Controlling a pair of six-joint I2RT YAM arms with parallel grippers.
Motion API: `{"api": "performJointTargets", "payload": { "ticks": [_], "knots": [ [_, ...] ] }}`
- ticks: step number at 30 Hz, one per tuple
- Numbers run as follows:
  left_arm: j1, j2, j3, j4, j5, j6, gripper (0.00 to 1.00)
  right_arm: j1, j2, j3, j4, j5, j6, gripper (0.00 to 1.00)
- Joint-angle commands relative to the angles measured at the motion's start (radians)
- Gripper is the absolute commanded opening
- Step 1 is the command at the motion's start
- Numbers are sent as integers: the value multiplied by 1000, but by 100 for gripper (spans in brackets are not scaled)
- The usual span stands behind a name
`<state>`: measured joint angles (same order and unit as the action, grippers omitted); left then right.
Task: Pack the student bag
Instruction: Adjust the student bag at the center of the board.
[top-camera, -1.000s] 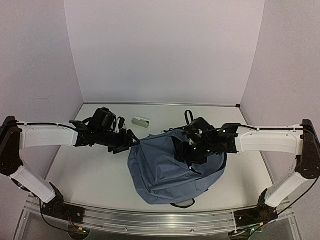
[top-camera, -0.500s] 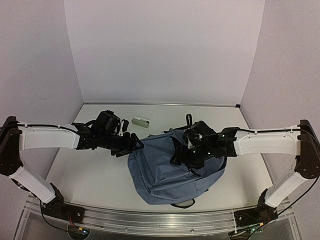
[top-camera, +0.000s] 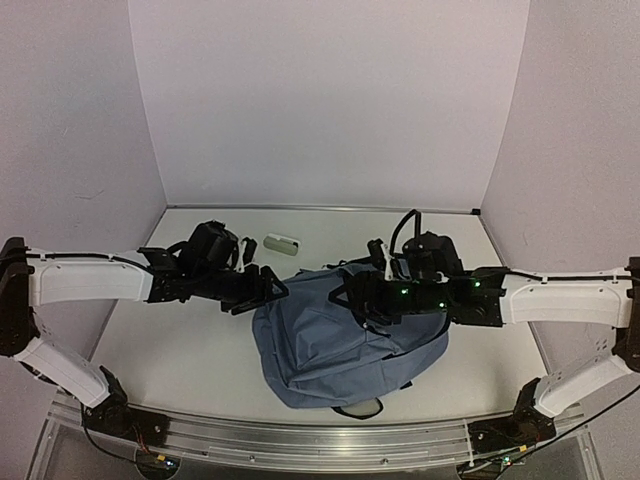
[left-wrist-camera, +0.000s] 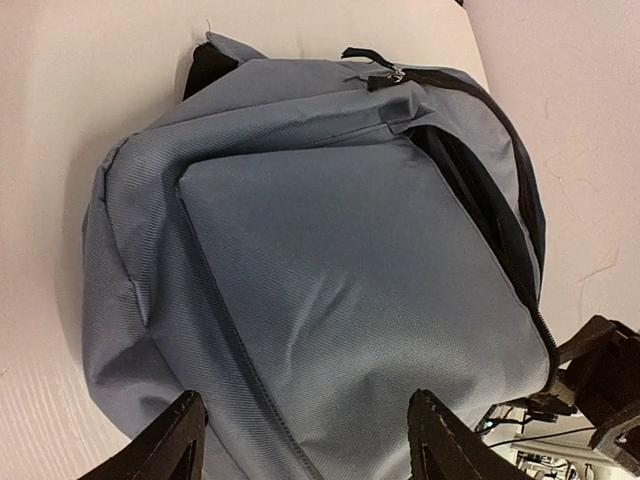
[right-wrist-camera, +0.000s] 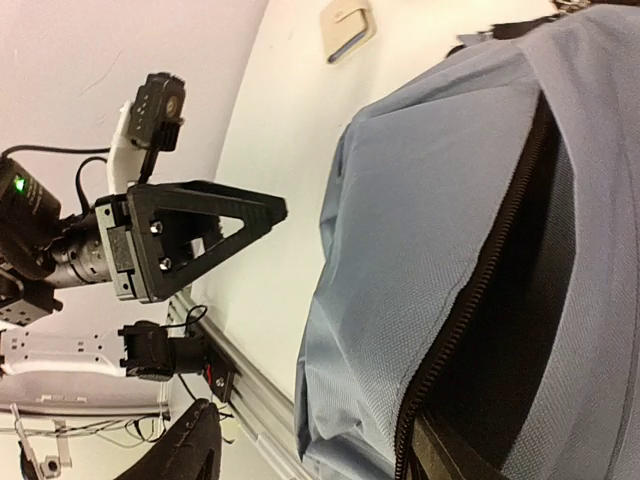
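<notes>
Blue backpack (top-camera: 335, 340) is lying flat on the table (top-camera: 170, 350), a bit right of centre and toward the near edge, with the main zip gaping open. The right gripper (right-wrist-camera: 315, 450) is over that opening, fingers spread and the zip edge between them, not clamped on anything. The left gripper (left-wrist-camera: 310, 445) is at the bag's left side, also wide apart and holding nothing. There's a small white block (top-camera: 282, 243) behind the bag, well apart from it.
</notes>
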<state>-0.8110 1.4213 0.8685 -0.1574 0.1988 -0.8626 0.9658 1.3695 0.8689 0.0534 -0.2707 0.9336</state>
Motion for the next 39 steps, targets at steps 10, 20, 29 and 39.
{"api": "performJointTargets", "payload": {
  "ticks": [10, 20, 29, 39],
  "knots": [
    [-65, 21, 188, -47, 15, 86, 71, 127, 80, 55, 202, -61, -165, 59],
    [-97, 58, 281, -175, -53, 134, 75, 129, -115, 83, -101, 271, -163, 79],
    [-122, 60, 305, -235, -111, 138, 76, 129, 24, 210, -456, 534, -111, 67],
    [-134, 48, 303, -258, -141, 136, 77, 129, 145, 253, -499, 519, -114, 50]
  ]
}}
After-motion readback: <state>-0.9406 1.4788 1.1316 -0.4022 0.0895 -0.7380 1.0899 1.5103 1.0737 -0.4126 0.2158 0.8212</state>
